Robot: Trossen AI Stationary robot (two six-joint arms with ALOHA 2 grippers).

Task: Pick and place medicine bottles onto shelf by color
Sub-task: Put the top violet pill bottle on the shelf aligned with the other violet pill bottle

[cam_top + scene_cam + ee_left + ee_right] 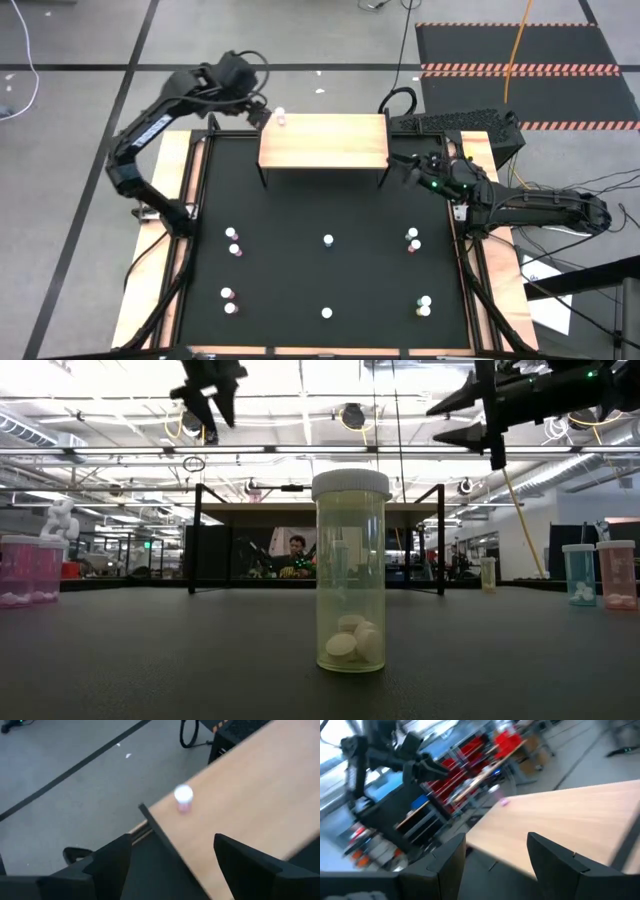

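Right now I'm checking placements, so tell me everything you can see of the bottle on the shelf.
The pink bottle is tiny, with a white cap and a pale pink body. It stands upright on the light-wood shelf, near its far left corner and close to the edge. Nothing grips it: the left gripper is open just off that corner.

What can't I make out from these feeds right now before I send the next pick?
- Pink bottle on the shelf: motion-blurred in both wrist views, tiny from above; label unreadable.
- Bottles on the mat, e.g.: too small in the high view to tell colours surely.
- Shelf top: hidden in the low view, seen edge-on behind the yellow bottle.
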